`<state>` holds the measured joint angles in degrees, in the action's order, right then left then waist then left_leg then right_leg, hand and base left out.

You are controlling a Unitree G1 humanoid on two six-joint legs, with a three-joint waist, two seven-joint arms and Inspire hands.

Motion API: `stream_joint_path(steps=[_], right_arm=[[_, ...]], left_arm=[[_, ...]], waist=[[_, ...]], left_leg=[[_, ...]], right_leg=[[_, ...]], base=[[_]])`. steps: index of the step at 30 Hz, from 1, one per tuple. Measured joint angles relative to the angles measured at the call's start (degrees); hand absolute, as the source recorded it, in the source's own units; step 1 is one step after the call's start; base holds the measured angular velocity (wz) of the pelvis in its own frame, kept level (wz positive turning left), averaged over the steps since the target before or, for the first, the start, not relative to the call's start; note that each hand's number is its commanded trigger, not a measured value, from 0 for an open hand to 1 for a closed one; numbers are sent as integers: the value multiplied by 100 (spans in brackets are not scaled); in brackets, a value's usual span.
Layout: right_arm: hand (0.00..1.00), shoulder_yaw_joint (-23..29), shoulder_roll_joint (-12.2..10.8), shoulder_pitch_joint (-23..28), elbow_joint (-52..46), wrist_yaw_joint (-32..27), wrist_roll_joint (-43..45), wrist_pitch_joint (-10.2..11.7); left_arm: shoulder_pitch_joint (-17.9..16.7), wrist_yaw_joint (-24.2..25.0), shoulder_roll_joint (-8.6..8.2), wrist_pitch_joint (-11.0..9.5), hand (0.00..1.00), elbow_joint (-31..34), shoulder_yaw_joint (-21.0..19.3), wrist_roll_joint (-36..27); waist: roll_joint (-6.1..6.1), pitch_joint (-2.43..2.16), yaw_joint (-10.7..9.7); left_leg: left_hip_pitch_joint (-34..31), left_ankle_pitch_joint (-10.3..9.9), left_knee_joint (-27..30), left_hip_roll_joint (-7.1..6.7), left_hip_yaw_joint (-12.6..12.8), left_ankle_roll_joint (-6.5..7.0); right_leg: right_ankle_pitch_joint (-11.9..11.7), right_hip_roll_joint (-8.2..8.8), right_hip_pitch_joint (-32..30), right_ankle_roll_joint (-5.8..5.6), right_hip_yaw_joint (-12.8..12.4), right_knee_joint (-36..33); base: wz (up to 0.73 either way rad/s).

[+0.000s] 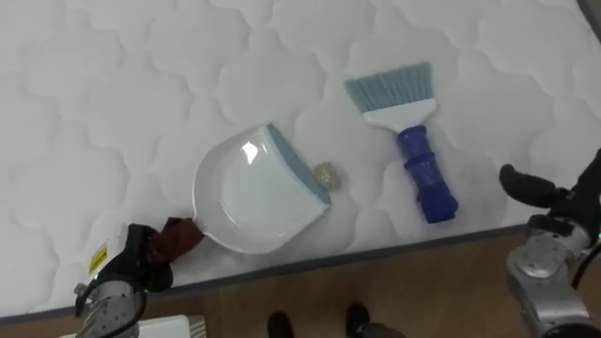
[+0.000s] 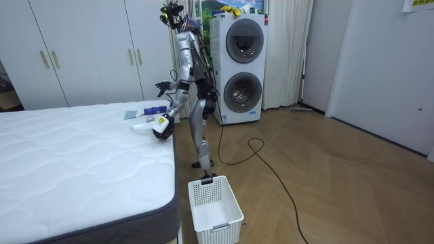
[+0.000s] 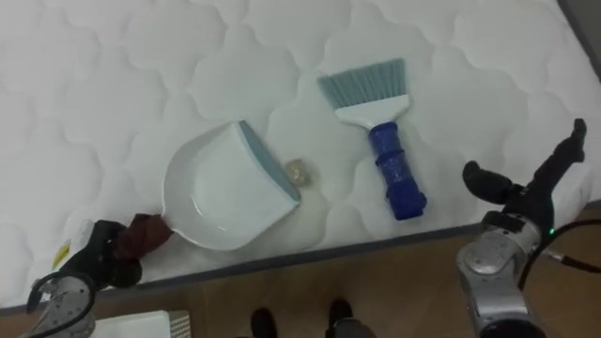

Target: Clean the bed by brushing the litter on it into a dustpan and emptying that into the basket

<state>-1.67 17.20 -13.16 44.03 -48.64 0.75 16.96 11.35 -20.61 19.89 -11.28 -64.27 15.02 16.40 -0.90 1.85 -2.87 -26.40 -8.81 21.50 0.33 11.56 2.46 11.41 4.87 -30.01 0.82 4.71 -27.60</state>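
On the mattress (image 1: 113, 113), left hand (image 1: 131, 270) clasps white dustpan (image 1: 249, 202) handle (image 1: 178, 237), right hand (image 1: 552, 199) spread.

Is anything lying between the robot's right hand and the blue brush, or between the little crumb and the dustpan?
Nothing visible. Bare mattress lies between the open right hand, near the bed's edge, and the brush. The crumb sits right at the front edge of the dustpan, whose handle the left hand grips.

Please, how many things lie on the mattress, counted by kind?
dustpan: 1
brush: 1
small crumpled scrap: 1
Total: 3
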Motion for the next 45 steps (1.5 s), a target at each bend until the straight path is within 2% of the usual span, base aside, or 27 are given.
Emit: stream_joint_path(steps=[5, 9, 13, 20, 27, 33, 40, 45], right_arm=[[0, -224, -2, 6, 2, -201, -2, 70], [0, -395, -6, 2, 1, -245, -1, 181], [0, -494, -4, 1, -19, -195, -3, 193], [0, -725, 0, -50, -16, 609, -26, 192], [0, -906, -5, -147, -16, 1233, -50, 182], [0, -1240, -8, -153, -6, 1597, -193, 174], [0, -1302, -11, -176, 18, 1890, -278, 166], [0, -1295, -10, -456, 26, 1958, -279, 166]], left_arm=[[-108, 222, 46, -2, 100, 9, 1, 5], [-79, 376, 137, -43, 100, 17, 1, 5], [-30, 499, 172, -12, 100, 14, 1, 91], [185, 797, 180, 20, 100, 41, 1, 261], [364, 985, 215, 46, 100, 77, 1, 357], [388, 1003, 220, 91, 100, 72, 1, 350], [423, 1003, 224, 95, 100, 62, 2, 347], [505, 1001, 237, 99, 100, 64, 5, 383]], waist=[[-2, 0, 26], [-2, 0, 25], [-4, 1, 59], [-104, 43, 191], [-148, 43, 321], [-150, 45, 372], [-152, 53, 399], [-142, 96, 416]], left_leg=[[-10, -3, 4, 21, -9, 3], [-53, -7, 18, 23, -71, 8], [-54, -32, 26, 23, -77, 11], [-154, -52, 100, 49, -92, 10], [-285, -54, 200, 72, -96, 7], [-291, -54, 218, 81, -104, 8], [-317, -54, 224, 86, -109, 7], [-398, -53, 225, 86, -150, 7]], right_leg=[[-1, 6, -2, 0, 19, -12], [-2, 15, -3, 0, 55, 9], [-4, 12, -7, -3, 58, 14], [-10, 58, -36, 3, 160, -18], [-1, 64, -152, 23, 189, -106], [-3, 63, -159, 32, 205, -105], [-3, 61, -172, 33, 221, -98], [0, 70, -217, 44, 282, -97]], base=[[1], [6], [1], [4], [1], [0], [0], [3]])
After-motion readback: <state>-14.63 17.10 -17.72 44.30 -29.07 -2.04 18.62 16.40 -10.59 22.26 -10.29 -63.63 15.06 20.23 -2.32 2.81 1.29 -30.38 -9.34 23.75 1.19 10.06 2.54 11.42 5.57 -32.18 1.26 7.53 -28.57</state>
